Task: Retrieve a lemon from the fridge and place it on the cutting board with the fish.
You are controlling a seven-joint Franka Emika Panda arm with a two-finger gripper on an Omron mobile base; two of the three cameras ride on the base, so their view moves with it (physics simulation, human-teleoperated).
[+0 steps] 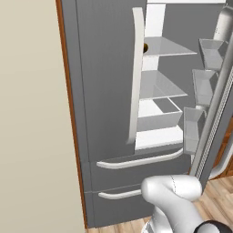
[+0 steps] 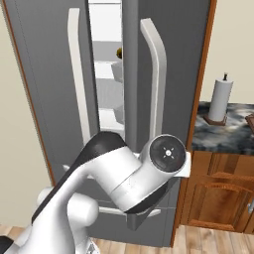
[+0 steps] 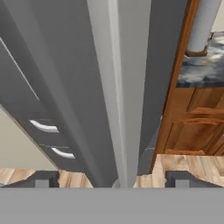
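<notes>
The fridge (image 1: 104, 91) is a tall grey one whose left door is closed and whose right door (image 2: 178, 64) stands partly open. Inside, a small dull-yellow lemon (image 1: 145, 47) sits on the top clear shelf, and the lemon (image 2: 119, 52) also peeks through the gap between the doors. My gripper (image 3: 113, 179) is open, low down, with its fingertips (image 3: 43, 179) wide apart on either side of the right door's long white handle (image 3: 109, 87). A reddish-brown edge (image 2: 250, 120) on the counter may be the cutting board. The fish is out of view.
A paper-towel roll (image 2: 218, 99) stands on the marble counter (image 2: 223, 136) right of the fridge, above wooden cabinets (image 2: 218, 193). Door bins (image 1: 205, 86) line the open door. Two lower drawers (image 1: 136, 161) sit below. A beige wall (image 1: 32, 113) flanks the left.
</notes>
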